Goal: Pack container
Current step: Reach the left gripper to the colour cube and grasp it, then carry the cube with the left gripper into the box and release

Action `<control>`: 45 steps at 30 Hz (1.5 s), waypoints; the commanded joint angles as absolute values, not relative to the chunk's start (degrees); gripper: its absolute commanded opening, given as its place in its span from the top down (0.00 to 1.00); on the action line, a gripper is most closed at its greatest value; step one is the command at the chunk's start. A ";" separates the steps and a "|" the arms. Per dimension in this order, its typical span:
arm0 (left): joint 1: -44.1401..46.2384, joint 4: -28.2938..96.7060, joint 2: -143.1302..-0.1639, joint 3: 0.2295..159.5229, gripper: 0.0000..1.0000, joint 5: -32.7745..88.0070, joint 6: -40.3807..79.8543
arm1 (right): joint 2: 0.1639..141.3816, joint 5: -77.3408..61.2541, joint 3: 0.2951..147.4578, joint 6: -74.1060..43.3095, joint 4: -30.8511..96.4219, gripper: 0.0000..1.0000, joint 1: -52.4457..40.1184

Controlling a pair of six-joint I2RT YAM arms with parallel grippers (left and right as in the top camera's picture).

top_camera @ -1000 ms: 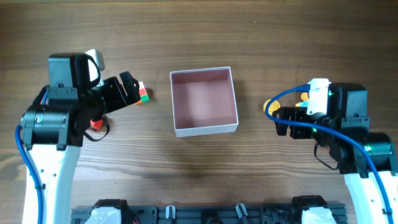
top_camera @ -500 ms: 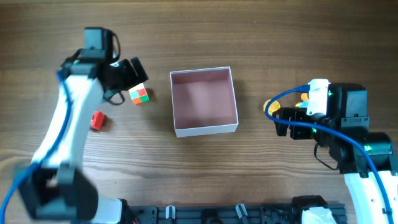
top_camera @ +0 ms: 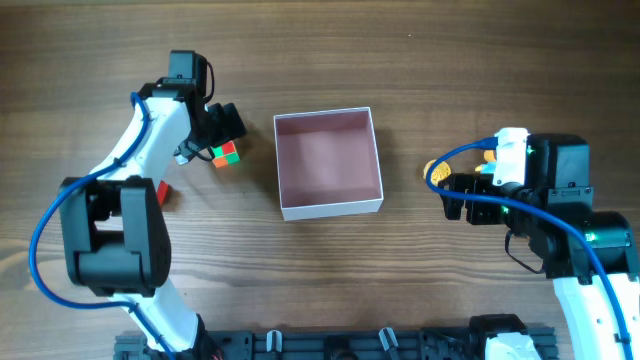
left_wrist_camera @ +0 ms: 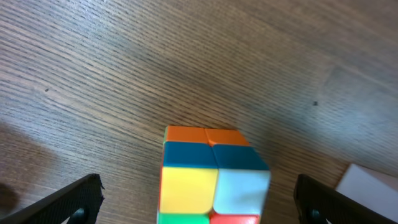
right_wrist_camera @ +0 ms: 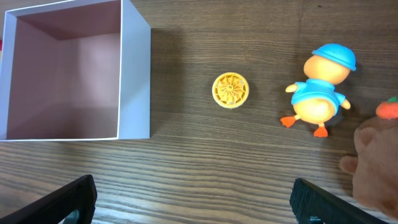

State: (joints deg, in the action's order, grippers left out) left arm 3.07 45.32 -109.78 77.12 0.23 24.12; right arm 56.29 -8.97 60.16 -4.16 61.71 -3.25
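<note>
While container (top_camera: pixel 332 208) sits on wood-grain table (top_camera: pixel 320 60), left end effector (left_wrist_camera: pixel 199 190), right end effector (right_wrist_camera: pixel 193 190) both wide.

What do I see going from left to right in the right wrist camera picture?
container → yellow round toy → duck toy with a blue cap → brown fuzzy thing at the right edge

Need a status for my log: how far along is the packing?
Done: nothing; the container is empty. In hand: the left gripper, open, straddles the colour cube without gripping it. Remaining: cube, yellow disc and duck toy all lie on the table; the right gripper is open, holding nothing.
</note>
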 commanded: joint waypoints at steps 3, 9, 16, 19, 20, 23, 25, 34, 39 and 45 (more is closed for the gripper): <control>4.69 45.19 -114.30 77.69 0.00 -2.04 22.74 | 56.42 -9.08 61.54 -3.18 61.58 0.00 -3.49; 5.04 45.21 -114.87 77.69 0.18 -2.02 22.76 | 56.42 -9.08 61.54 -3.18 61.63 0.00 -3.46; 5.04 45.82 -114.87 77.69 0.42 -2.02 22.76 | 56.42 -9.08 61.54 -3.18 61.58 0.00 -3.49; 5.04 45.82 -114.87 77.69 0.47 -2.02 22.76 | 56.42 -9.08 61.54 -3.18 61.58 0.00 -3.49; 5.04 45.82 -114.87 77.69 0.51 -2.02 22.76 | 56.42 -9.08 61.54 -3.18 61.58 0.00 -3.46; 5.04 45.82 -114.87 77.69 0.61 -2.02 22.76 | 56.42 -9.08 61.54 -3.18 61.58 0.00 -3.49; 5.04 45.82 -114.83 77.71 0.66 -2.02 22.76 | 56.42 -9.08 61.54 -3.18 61.58 0.00 -3.46; 6.31 52.82 -107.48 83.72 0.96 -2.04 22.76 | 56.42 -9.08 61.54 -3.16 61.56 0.00 -3.46; 12.19 60.49 -99.59 90.74 0.96 -2.00 22.79 | 56.42 -9.08 61.54 -3.20 61.58 0.00 -3.49; 27.90 58.67 -93.21 91.35 0.96 -2.04 25.17 | 56.42 -9.08 61.54 -3.18 61.54 0.00 -3.49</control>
